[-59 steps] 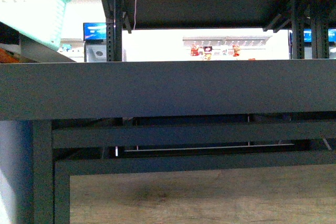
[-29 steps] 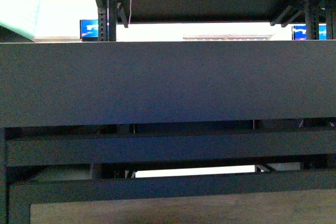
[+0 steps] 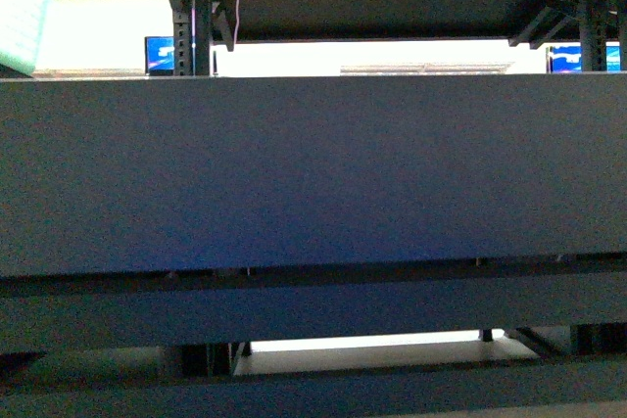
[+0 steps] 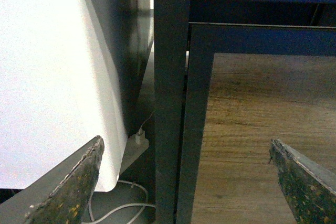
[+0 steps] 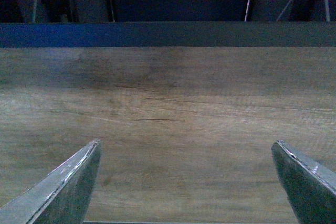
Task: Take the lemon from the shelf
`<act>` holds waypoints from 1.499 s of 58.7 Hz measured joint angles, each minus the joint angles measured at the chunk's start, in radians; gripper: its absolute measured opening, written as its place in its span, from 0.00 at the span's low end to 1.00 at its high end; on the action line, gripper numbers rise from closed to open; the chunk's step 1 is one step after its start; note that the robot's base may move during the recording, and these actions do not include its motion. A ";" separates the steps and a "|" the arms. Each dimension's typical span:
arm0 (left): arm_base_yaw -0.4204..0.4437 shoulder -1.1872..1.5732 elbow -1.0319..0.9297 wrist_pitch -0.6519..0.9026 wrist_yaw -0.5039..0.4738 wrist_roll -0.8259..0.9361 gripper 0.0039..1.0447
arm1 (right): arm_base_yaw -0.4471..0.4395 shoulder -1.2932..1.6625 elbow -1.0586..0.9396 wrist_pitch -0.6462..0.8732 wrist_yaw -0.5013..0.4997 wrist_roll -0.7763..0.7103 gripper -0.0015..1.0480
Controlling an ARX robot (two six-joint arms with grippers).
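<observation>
The black metal shelf (image 3: 313, 173) fills the front view: the edge of one wide dark tier spans the picture, with upright posts (image 3: 192, 17) and another tier above. No lemon shows in any view. My left gripper (image 4: 186, 174) is open and empty, low beside a black shelf post (image 4: 170, 103) over the wood floor. My right gripper (image 5: 186, 174) is open and empty above the wood floor (image 5: 168, 108), facing the shelf's low cross rails (image 5: 168, 34).
A mint-green basket (image 3: 24, 17) sits at the upper left of the front view. In the left wrist view a white panel (image 4: 52, 66) and a white cable (image 4: 118, 203) lie beside the post. Bright background with blue screens (image 3: 162, 54) shows behind the shelf.
The front view has risen or drawn closer: the shelf tier's edge now fills more of the picture, the green basket has slid up and left, and the floor has dropped out of view.
</observation>
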 joint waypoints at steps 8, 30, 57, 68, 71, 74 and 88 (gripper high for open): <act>0.000 0.000 0.000 0.000 -0.001 0.000 0.92 | 0.000 -0.001 0.000 0.000 0.000 0.000 0.93; 0.000 0.000 0.000 0.000 -0.001 0.000 0.92 | 0.000 -0.001 0.000 0.000 0.000 0.000 0.93; 0.000 0.000 0.000 0.000 -0.001 0.000 0.92 | 0.000 -0.001 0.000 0.000 0.000 0.000 0.93; 0.000 0.000 0.000 0.000 0.000 0.000 0.92 | 0.000 -0.001 0.000 0.000 0.000 0.000 0.93; 0.000 0.000 0.000 0.000 -0.001 0.000 0.92 | 0.000 -0.001 0.000 0.000 -0.001 0.000 0.93; 0.000 0.000 0.000 0.000 -0.001 0.000 0.92 | 0.000 -0.001 0.000 0.000 -0.001 0.000 0.93; 0.000 0.000 0.000 0.000 -0.001 0.000 0.92 | 0.000 -0.001 0.000 0.000 -0.001 0.000 0.93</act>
